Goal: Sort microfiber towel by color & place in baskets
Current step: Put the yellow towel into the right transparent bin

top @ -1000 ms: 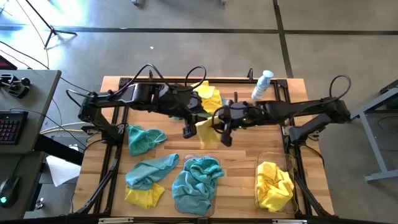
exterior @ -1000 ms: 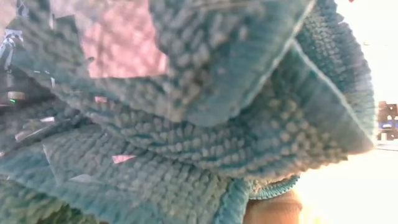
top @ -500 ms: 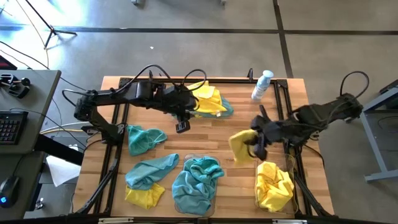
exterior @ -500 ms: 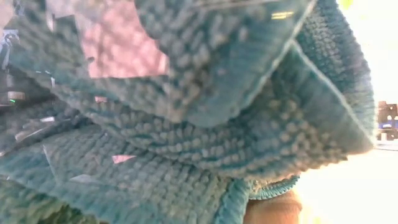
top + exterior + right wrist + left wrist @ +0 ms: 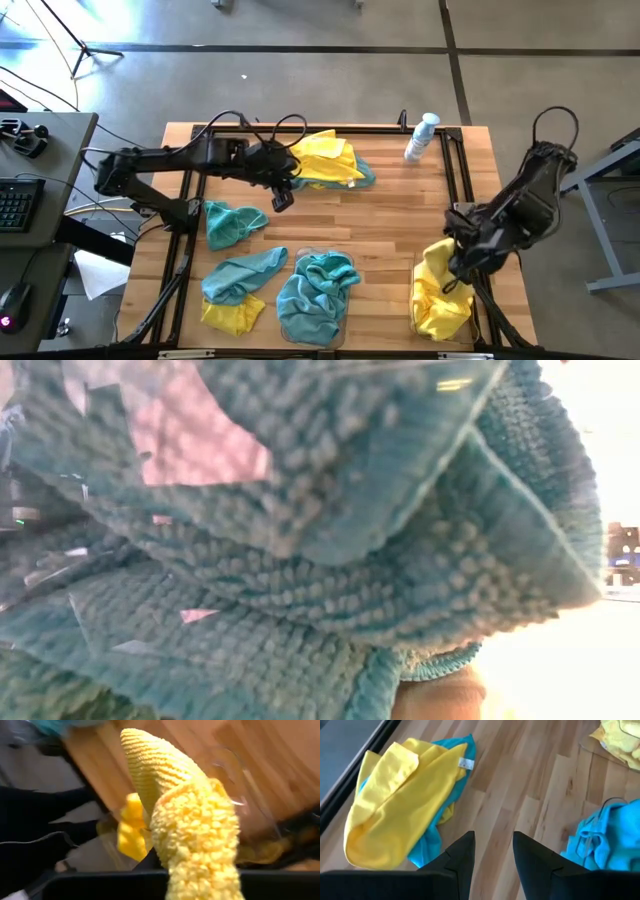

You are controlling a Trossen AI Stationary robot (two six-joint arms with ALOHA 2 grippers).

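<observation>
At the far left of the high view, beside the table (image 5: pixel 385 215), a desk holds a keyboard (image 5: pixel 12 205) and a mouse (image 5: pixel 10 300). On the table's left part lie a loose teal towel (image 5: pixel 232 222), and nearer the front edge a teal towel (image 5: pixel 240 275) resting on a yellow one (image 5: pixel 232 315). The left gripper (image 5: pixel 282 196) hovers over bare wood with its fingers apart and empty, just beside a yellow towel (image 5: pixel 400 795) piled over a teal one at the back; a small white tag (image 5: pixel 466 763) shows on that pile, its print too small to read. At the front middle, the clear basket (image 5: pixel 345 262) is filled with teal towels (image 5: pixel 318 290), which block nearly the whole low view. A white and blue spray bottle (image 5: pixel 420 137) stands at the back edge. On the right, the right gripper (image 5: pixel 462 262) hangs over the second basket (image 5: pixel 418 262), its fingers clamped together on a yellow cloth (image 5: pixel 192 835) that drapes down onto the yellow towels (image 5: pixel 438 300) inside.
</observation>
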